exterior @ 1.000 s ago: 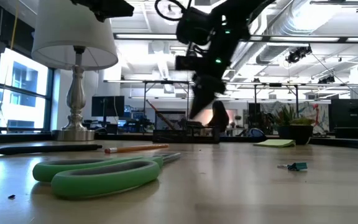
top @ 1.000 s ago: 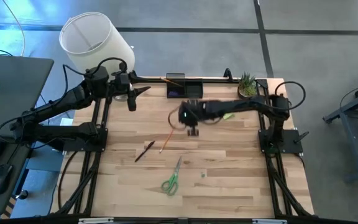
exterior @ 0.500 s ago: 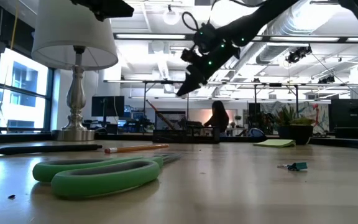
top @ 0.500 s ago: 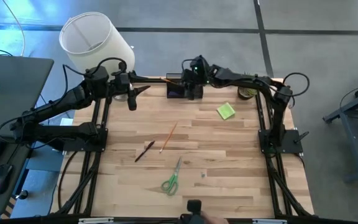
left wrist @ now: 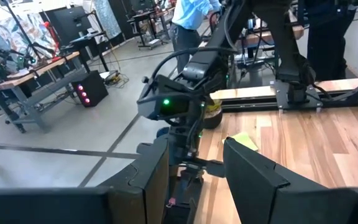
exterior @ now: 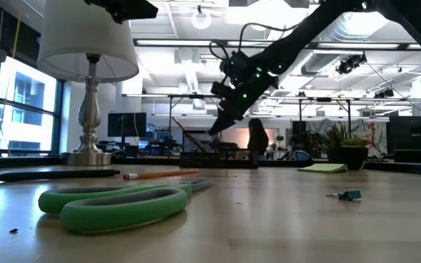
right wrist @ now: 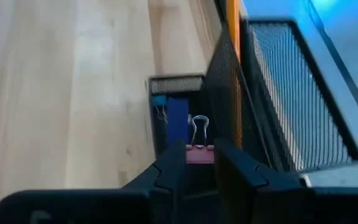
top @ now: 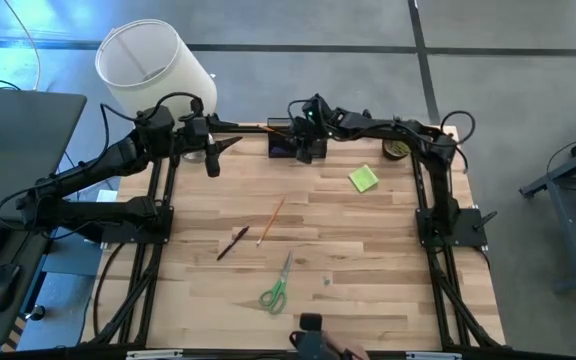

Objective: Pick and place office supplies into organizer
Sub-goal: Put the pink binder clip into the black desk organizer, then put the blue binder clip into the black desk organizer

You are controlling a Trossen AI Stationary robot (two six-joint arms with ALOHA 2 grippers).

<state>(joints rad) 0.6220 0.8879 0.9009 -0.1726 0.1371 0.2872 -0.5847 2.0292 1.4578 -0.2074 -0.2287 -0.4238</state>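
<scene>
At the far edge of the worktop (top: 368,270), the black mesh organizer (top: 296,140) sits with an orange pencil (right wrist: 232,37) lying along one of its walls. Directly above it hangs the right gripper (top: 305,148), and the right wrist view shows its fingers (right wrist: 169,173) pinching a pink binder clip (right wrist: 196,152) over a compartment that already holds a blue item (right wrist: 176,118). The fingers stand only slightly apart, with the clip between them.

Near the right arm a lime-green sticky-note pad (top: 363,179) lies flat on the wood. Toward the middle rest a second orange pencil (top: 270,220) and, just beside it, a dark pen (top: 232,243). Closer to the near edge lie the green-handled scissors (top: 276,289), with a tiny binder clip (exterior: 348,195) well apart to their right.

The left gripper (top: 220,147) hovers off the worktop's far left corner, its fingers (left wrist: 257,177) spread apart and holding nothing. A white-shaded lamp (top: 153,66) stands beyond that corner, and a small potted plant (top: 399,138) occupies the far right corner.
</scene>
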